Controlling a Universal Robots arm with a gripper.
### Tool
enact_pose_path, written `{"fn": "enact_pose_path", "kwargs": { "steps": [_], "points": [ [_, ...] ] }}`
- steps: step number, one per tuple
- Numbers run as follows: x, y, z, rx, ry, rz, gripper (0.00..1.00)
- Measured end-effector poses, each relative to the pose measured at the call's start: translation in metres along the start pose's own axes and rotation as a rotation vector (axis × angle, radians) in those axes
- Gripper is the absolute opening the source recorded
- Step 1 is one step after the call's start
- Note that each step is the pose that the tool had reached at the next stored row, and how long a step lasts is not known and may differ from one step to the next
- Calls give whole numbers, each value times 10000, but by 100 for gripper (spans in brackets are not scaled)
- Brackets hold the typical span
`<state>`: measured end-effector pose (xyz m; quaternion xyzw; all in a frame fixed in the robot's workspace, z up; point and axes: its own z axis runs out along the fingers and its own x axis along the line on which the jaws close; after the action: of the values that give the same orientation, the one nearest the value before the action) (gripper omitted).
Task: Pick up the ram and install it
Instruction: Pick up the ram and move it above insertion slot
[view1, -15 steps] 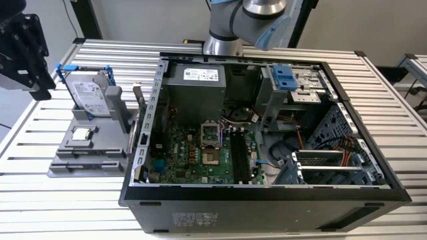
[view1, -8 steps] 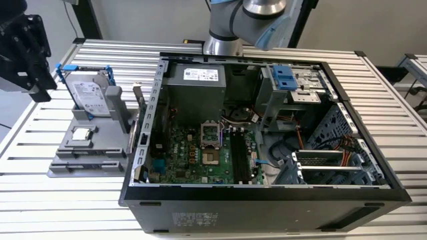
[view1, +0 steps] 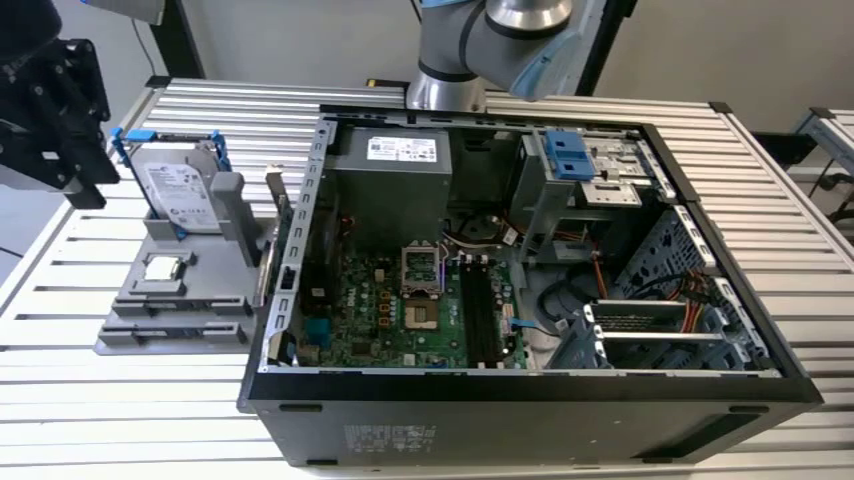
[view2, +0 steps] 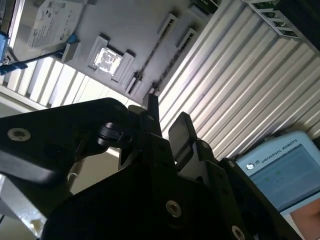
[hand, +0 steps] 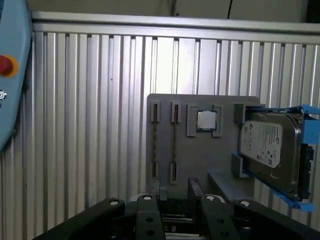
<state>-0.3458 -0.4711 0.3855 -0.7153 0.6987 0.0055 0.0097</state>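
1. The fingers (view2: 181, 132) are seen spread apart and empty, held well above the tray (hand: 200, 160).
2. The ram (hand: 174, 145) is read as the thin strip seen edge-on in a tray slot, between the chip (hand: 206, 120) and the tray edge farthest from the drive (hand: 270, 145). A like strip lies in the neighbouring slot.
3. The tray is set on the surface (view1: 200, 110) just beside the case (view1: 534, 420), at the exterior view's left.
4. Risk, as judged: only a narrow edge is offered, so a slightly offset descent could land a finger on the slot clips or on the neighbouring strip.
5. Risk, as judged: a shallow or skewed grasp could let the ram tilt, so that it is caught on the case wall or jammed at the board (view1: 387, 320) socket.
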Motion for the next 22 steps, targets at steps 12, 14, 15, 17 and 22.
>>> {"fn": "enact_pose_path", "kwargs": {
  "steps": [12,14,15,17,22],
  "points": [
    [3,1,141,-118,-120,26,100],
    [4,1,163,-118,-121,25,100],
    [4,1,172,-119,-120,26,100],
    [4,1,178,-120,-118,26,100],
    [5,1,195,-117,-119,26,100]
  ]
}}
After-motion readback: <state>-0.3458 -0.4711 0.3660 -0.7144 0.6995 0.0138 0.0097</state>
